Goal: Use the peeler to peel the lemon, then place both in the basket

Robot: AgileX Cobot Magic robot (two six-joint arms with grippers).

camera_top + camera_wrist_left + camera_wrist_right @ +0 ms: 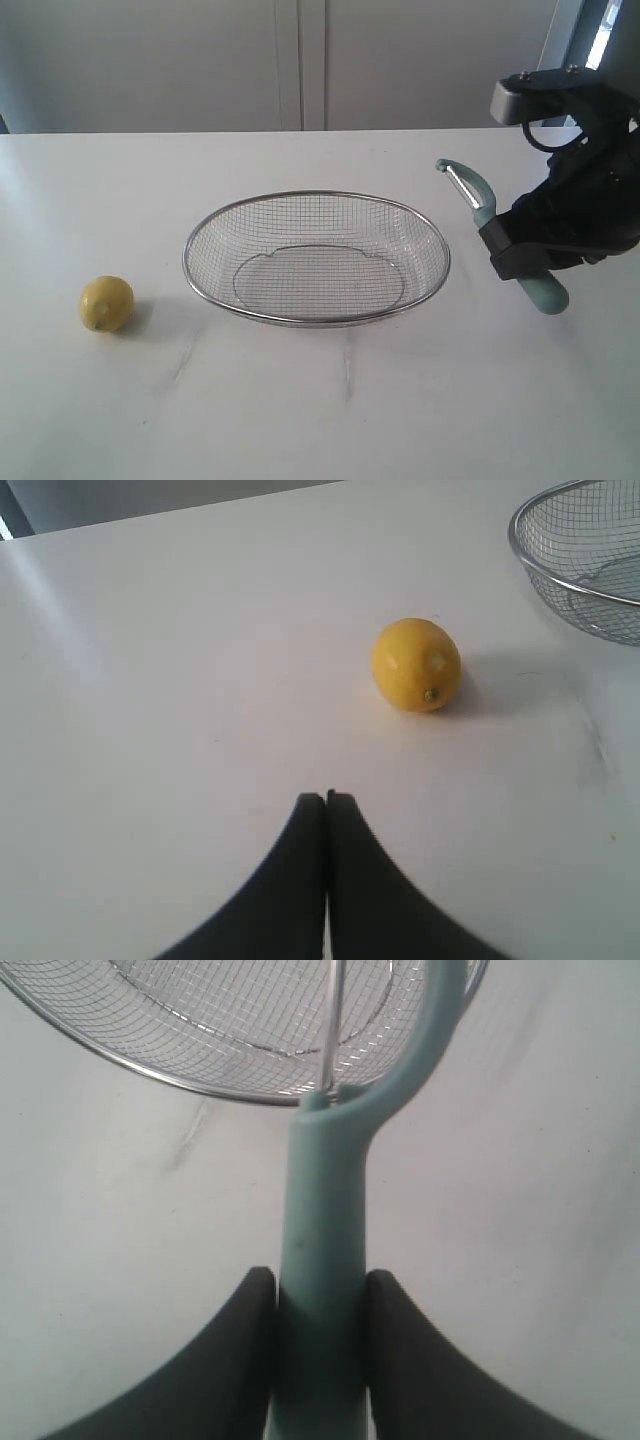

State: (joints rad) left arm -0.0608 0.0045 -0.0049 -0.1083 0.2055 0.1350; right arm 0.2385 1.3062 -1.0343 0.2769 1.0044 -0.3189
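Note:
The yellow lemon [107,303] lies on the white table at the left, well apart from the wire basket [196,285] in the middle. The left wrist view shows the lemon [416,665] a short way beyond my left gripper [326,798], whose black fingers are pressed together with nothing between them. That arm does not show in the exterior view. At the right, my right gripper [503,250] is shut on the teal handle of the peeler [480,197], held above the table beside the basket rim, blade end pointing up and toward the basket. The right wrist view shows the handle [322,1220] clamped between both fingers.
The basket rim [520,555] shows at one edge of the left wrist view and the basket mesh [250,1020] lies just past the peeler's head in the right wrist view. A pale wall stands behind the table's far edge.

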